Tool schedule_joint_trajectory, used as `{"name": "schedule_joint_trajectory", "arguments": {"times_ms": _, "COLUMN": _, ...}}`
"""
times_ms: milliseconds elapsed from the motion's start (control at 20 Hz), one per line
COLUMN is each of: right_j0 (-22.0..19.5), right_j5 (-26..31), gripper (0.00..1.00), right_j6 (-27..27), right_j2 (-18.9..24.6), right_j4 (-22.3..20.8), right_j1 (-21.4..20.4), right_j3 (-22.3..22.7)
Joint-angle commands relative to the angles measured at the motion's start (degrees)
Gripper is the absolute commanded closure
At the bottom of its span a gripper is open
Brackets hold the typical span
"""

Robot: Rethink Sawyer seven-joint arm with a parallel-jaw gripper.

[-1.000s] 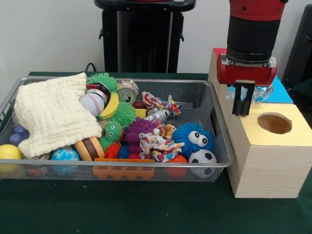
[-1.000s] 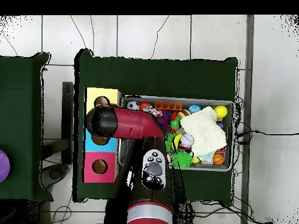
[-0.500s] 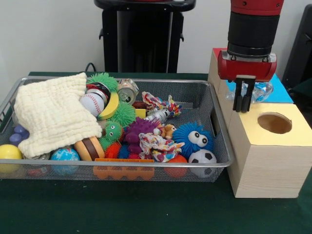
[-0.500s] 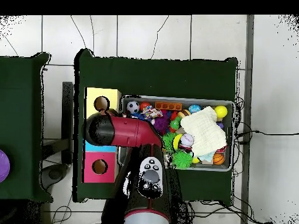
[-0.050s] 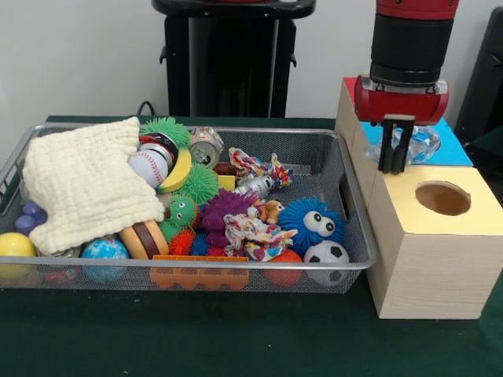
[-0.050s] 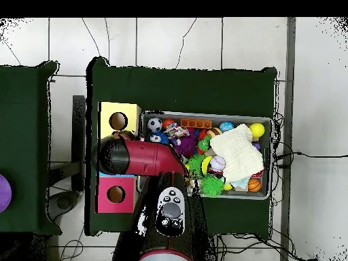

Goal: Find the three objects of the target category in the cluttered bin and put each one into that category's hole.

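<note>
Plain white wall at the far side, no marks on it. Black stand in front of that wall, tall and wide. Something dark at the far right edge, too cut off to tell what. Dark green cloth over the table, smooth and bare at the near side. From above: floor of big pale tiles with thin dark lines and a few thin cables. Second green table at the left, well apart from the main one, with a purple round thing at its edge. Black cables lying on the tiles at the right. Soft, even light everywhere.
</note>
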Motion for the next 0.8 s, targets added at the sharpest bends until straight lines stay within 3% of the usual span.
{"name": "schedule_joint_trajectory", "arguments": {"times_ms": 50, "right_j0": 1.8, "right_j5": 3.4, "gripper": 1.00, "right_j6": 8.9, "right_j2": 4.0, "right_j4": -1.0, "right_j1": 2.8, "right_j3": 11.3}}
{"name": "schedule_joint_trajectory", "arguments": {"times_ms": 800, "right_j0": 1.3, "right_j5": 0.2, "gripper": 1.00, "right_j6": 8.5, "right_j2": 5.5, "right_j4": -0.6, "right_j1": 4.3, "right_j3": 12.0}}
